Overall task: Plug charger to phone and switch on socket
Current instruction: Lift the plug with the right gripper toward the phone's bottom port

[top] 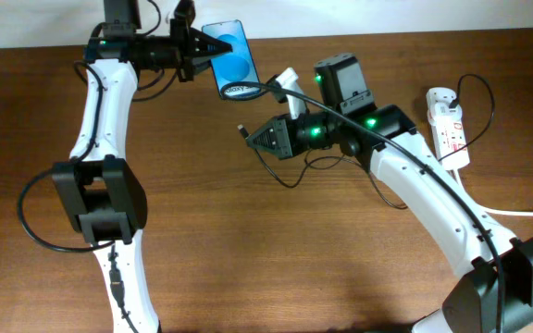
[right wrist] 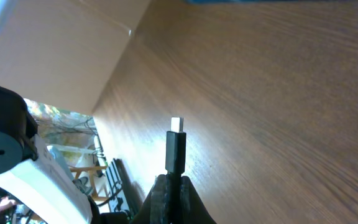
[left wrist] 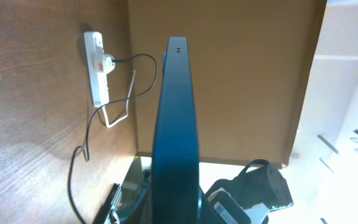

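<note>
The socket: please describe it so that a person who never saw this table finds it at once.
Start at the wooden table and go to its far right side, past the right arm. There lies the socket, a long white strip. Red marks on its face set it apart, and the thin black charger loops out of it.

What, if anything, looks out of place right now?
Nothing damaged or spilled. The phone is held edge-on in the left gripper, apparently lifted off the table; the charger plug sits pinched in the right gripper, apart from the phone.
</note>
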